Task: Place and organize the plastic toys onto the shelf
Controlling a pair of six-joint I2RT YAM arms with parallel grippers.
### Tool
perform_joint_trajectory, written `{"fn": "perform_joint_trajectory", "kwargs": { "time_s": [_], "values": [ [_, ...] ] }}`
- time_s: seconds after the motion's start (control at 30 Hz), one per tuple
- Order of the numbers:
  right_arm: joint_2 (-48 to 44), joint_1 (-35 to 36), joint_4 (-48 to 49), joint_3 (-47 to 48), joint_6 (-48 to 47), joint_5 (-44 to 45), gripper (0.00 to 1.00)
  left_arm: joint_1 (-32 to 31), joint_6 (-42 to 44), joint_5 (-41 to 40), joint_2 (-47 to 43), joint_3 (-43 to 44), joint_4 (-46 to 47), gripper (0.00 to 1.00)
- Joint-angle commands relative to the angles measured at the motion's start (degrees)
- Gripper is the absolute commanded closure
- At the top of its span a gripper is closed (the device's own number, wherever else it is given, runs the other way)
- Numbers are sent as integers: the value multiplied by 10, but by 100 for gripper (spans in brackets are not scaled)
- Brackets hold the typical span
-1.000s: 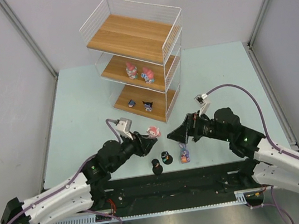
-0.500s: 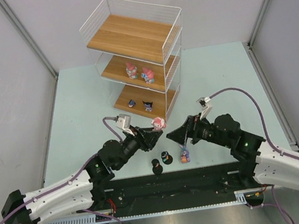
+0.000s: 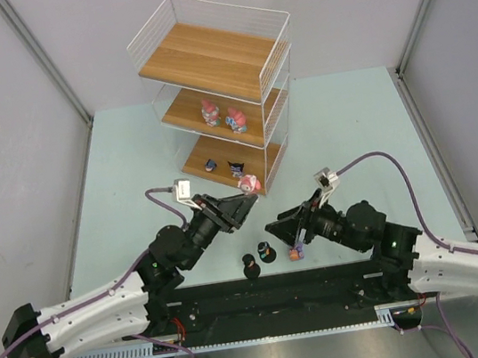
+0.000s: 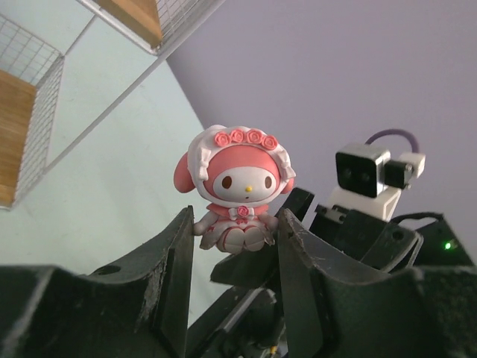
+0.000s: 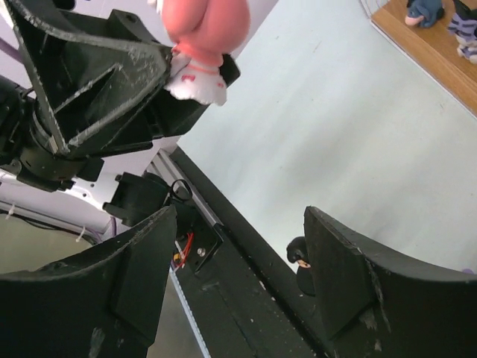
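Note:
My left gripper [image 3: 244, 198] is shut on a pink-and-white toy [image 3: 247, 183], [image 4: 238, 190], held upright in the air just before the shelf's [image 3: 269, 66] bottom board. In the left wrist view both fingers press the toy's legs. My right gripper [image 3: 271, 226] hangs open and empty near the front, over the table. Below it stand two dark-haired toys [image 3: 250, 265], [image 3: 265, 252] and a purple-blue bunny [image 3: 295, 250]. Two pink toys [image 3: 210, 111], [image 3: 236, 120] stand on the middle board and two small ones [image 3: 210, 165], [image 3: 237, 168] on the bottom board.
The right wrist view shows the left gripper holding the pink toy [image 5: 205, 33] at top left, one dark-haired toy [image 5: 300, 257] beside the right finger, and the shelf's bottom board [image 5: 428, 45] at top right. The black base rail [image 3: 274, 293] runs along the table's near edge.
My left gripper has carried the pink toy up and away toward the shelf's bottom tier. My right gripper has stayed roughly in place and its jaws have narrowed somewhat.

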Motion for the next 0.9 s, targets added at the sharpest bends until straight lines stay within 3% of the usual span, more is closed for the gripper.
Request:
{"fn": "perform_joint_trajectory", "kwargs": {
  "time_s": [0.0,0.3,0.87],
  "values": [
    [14,47,87,-1,-89,93,25,-2,-101,-26,12,-2,80,100],
    [29,76,136,6,-165,166,25,-7,-142,14,53,6,107,100],
    [47,73,177,8,-183,189,38,-34,-162,21,94,2,143,100]
  ]
}}
